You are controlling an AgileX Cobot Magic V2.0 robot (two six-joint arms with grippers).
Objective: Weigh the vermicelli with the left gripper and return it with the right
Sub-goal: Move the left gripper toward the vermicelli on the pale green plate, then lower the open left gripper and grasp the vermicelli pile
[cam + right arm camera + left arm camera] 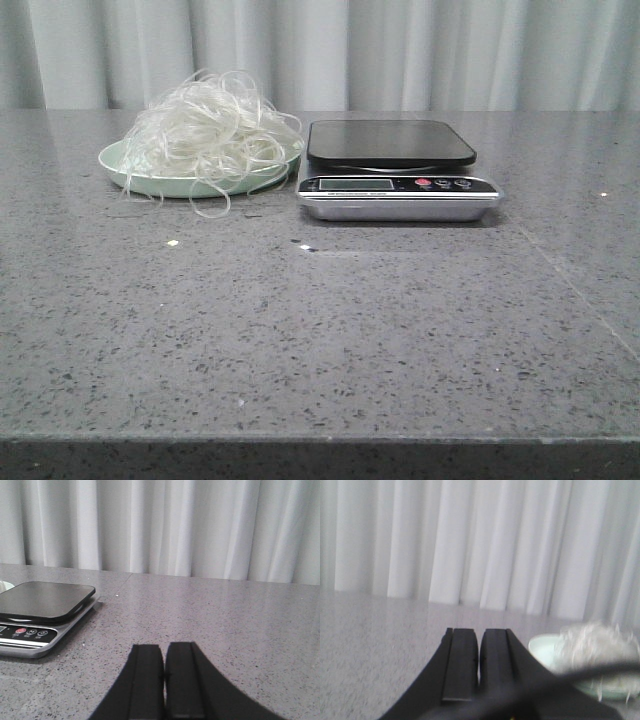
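A gray speckled surface [320, 340] fills the front view, with pale curtains [400, 50] hanging behind it. Near the back sits a kitchen scale [395, 170]. It has a flat black top, a silver base, a small screen and a red button [423, 183] on its front strip. The scale's top has nothing on it. Just to the left of the scale is a mint-green plate [135, 178]. The plate and the scale are very close, but it is hard to tell if they touch. A few tiny light crumbs [173, 243] lie on the surface in front of them. Nothing stands between the plate and the scale.

No arm shows in the front view. In the left wrist view, the left hand [478, 672] is low over the surface with its two black fingers [460, 665] pressed almost together, holding nothing. A blurry black cable [580, 675] crosses in front of the camera. The right hand [164, 680] is also low over the surface, its fingers closed with nothing between them. The scale [42, 615] is off to its side.

The vermicelli [212, 130] is a fluffy white heap of thin, see-through strands piled on the plate. Some loops hang over the plate's rim and reach down to the surface. In the left wrist view it shows as a fuzzy pale clump [597, 650].
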